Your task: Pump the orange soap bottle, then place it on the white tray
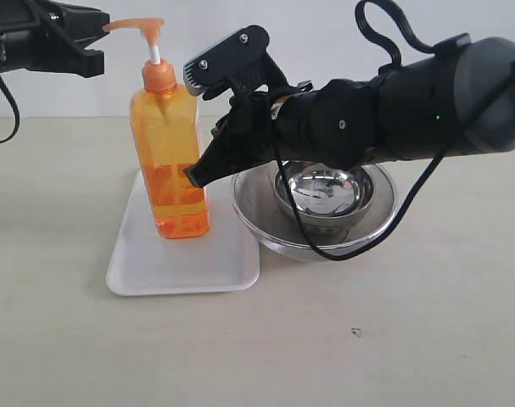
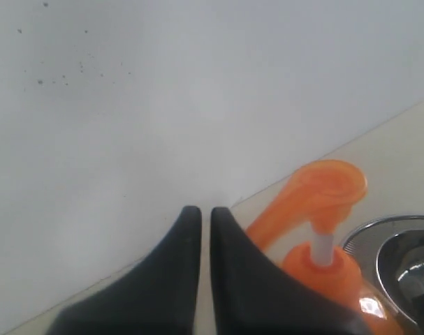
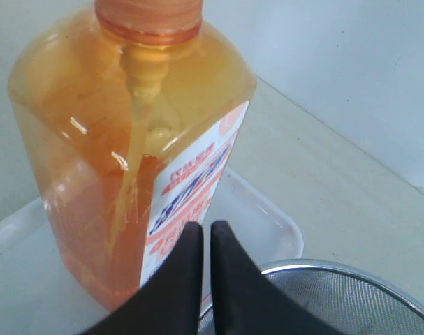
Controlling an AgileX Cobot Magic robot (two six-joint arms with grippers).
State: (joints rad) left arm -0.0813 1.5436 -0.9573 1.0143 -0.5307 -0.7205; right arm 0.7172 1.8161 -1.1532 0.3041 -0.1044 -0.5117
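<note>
The orange soap bottle (image 1: pixel 168 161) stands upright on the white tray (image 1: pixel 185 259), its pump head (image 1: pixel 137 26) pointing left. My right gripper (image 1: pixel 192 177) is shut with nothing in it, its tips right at the bottle's right side, low on the label (image 3: pixel 191 202). In the right wrist view the shut gripper (image 3: pixel 200 226) sits in front of the bottle (image 3: pixel 128 139) and the tray (image 3: pixel 267 216). My left gripper (image 1: pixel 96 38) hovers at the upper left, level with the spout, shut and empty. The left wrist view shows that gripper (image 2: pixel 200 209) beside the pump head (image 2: pixel 323 188).
Two nested round steel bowls (image 1: pixel 325 199) stand just right of the tray, under my right arm. A mesh bowl rim (image 3: pixel 351 293) shows in the right wrist view. A pale wall rises behind the beige table.
</note>
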